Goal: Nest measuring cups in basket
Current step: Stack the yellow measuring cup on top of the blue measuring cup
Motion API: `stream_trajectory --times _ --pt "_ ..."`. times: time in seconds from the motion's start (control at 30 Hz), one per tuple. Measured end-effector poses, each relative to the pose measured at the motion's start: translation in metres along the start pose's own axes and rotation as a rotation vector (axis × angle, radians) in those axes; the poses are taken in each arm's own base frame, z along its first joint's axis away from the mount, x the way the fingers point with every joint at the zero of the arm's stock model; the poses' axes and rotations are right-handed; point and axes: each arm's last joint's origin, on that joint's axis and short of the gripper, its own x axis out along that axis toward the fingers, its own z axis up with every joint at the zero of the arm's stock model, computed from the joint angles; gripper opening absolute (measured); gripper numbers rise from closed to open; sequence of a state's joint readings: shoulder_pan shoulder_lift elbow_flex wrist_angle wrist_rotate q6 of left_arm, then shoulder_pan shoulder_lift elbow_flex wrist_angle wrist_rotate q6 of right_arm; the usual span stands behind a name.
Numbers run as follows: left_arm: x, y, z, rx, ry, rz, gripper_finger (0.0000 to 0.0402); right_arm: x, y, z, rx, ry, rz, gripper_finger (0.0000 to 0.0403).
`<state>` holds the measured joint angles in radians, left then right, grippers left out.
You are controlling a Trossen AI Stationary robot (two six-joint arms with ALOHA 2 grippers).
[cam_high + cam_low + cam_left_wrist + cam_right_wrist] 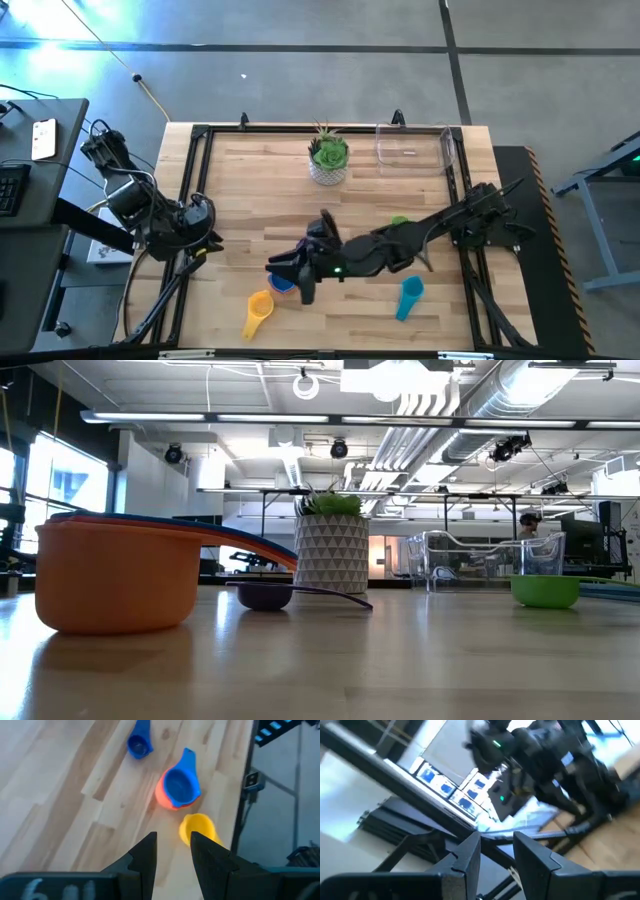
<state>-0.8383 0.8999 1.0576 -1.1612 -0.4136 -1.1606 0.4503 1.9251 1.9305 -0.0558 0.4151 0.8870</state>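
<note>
- Two grippers, both holding nothing. The left gripper (171,836) has its fingers a small gap apart and hangs at the table's (250,190) left edge, looking down toward the cups along the near edge.
- Right gripper (496,836) shows the same narrow gap and nothing in it. Its arm stretches from the right side over the middle of the table, so the tip sits up in the air just beside the stacked cups.
- Six measuring cups that I can count.
- One blue cup (180,785) is nested inside one orange cup (115,590).
- One yellow cup (258,308) is just beside that stack, close to the near edge.
- One teal cup (409,295) lies alone, farther right.
- One green cup (545,590) is partly under the right arm.
- One purple cup (265,595) is in front of the pot.
- One clear basket (415,145) sits in the far right corner, well apart from every cup.
- One white pot (328,160) with a green plant stands just left of the basket.
</note>
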Motion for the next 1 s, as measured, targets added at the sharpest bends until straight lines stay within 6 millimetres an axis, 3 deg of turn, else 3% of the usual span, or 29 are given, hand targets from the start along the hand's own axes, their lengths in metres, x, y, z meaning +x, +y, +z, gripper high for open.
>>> stream_trajectory --times 0.27,0.5,0.7,1.0 --pt "0.000 0.005 -0.004 0.020 0.089 0.031 0.0111 0.036 -0.033 -0.048 0.238 0.050 -0.089 0.0108" --pt "0.011 -0.007 -0.011 0.105 0.170 0.050 0.0111 0.052 -0.053 -0.080 0.336 0.084 -0.150 0.0108" --pt "0.031 -0.023 -0.023 0.151 0.216 0.125 0.0111 0.050 -0.051 -0.073 0.296 0.043 -0.156 0.0108" --pt "0.069 -0.050 -0.036 0.115 0.214 0.209 0.0111 0.057 -0.050 -0.034 0.231 0.077 -0.095 0.0108"
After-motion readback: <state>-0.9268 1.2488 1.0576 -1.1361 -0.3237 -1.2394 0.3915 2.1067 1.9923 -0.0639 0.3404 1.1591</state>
